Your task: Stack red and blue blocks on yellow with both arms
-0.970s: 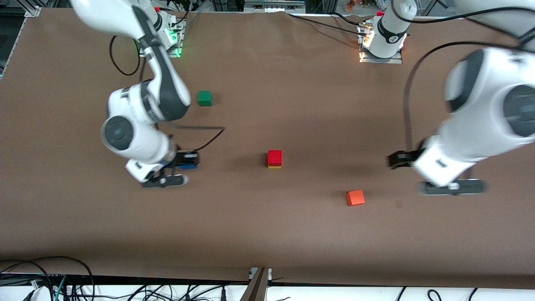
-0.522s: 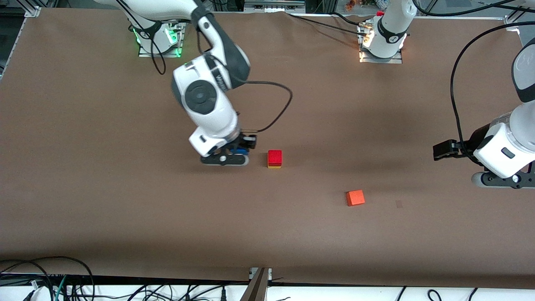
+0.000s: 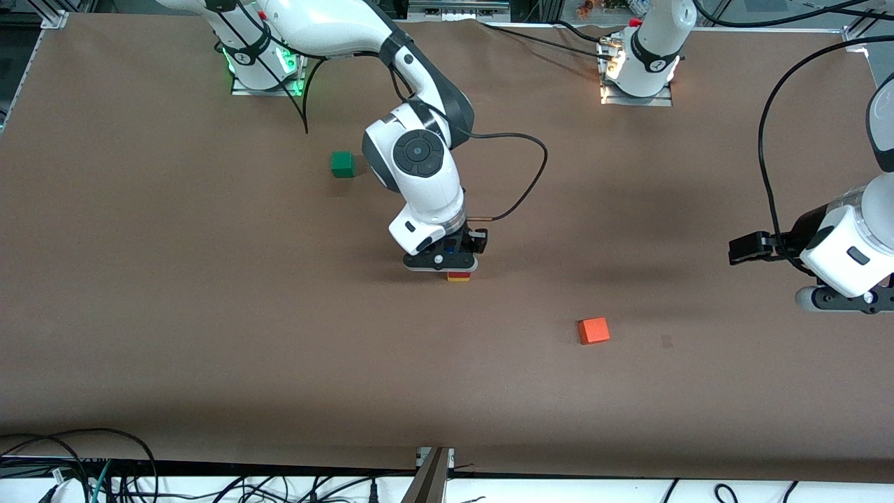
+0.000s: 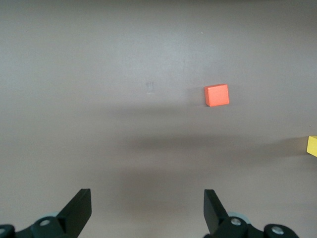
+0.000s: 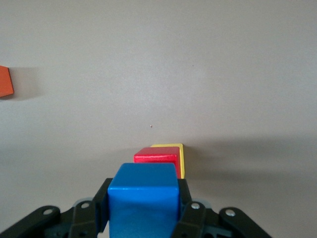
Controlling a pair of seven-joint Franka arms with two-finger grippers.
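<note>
Right gripper (image 5: 143, 218) clamps the blue block (image 5: 143, 201) above the red block (image 5: 157, 154), which sits on the yellow block (image 5: 179, 158) mid-table; left gripper (image 4: 147, 213), spread wide, waits over bare table near the orange block (image 4: 217, 95)

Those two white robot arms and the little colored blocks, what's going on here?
The right hand is shut on a blue block and holds it over a small stack: a red block sitting on a yellow block. The blue one is not yet set down. The left hand waits open at its own end of the table. An orange block and a green block lie apart, untouched.
</note>
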